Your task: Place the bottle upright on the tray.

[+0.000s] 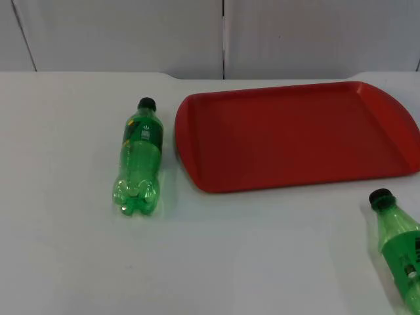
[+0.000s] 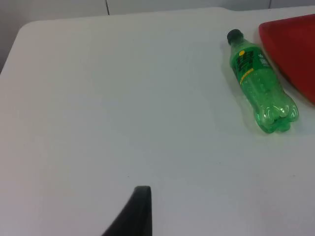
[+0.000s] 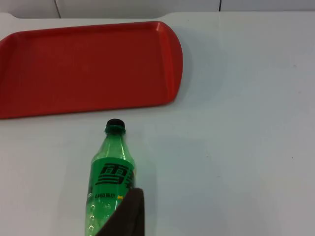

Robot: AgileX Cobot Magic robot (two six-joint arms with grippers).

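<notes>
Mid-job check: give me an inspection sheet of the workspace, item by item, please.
Surface: white table, level, no spills seen.
Tray: red tray flat on the table, nothing on it.
Left bottle: green bottle lying on its side beside the tray's left edge, black cap toward the wall, apart from the tray.
Right bottle: second green bottle lying on its side in front of the tray, cap toward it.
Clutter: nothing seen.
Left gripper: fingertip above bare table, away from the left bottle.
Right gripper: fingertip over the right bottle.
Cables: nothing seen.
Surroundings: grey partition wall behind the table.
</notes>
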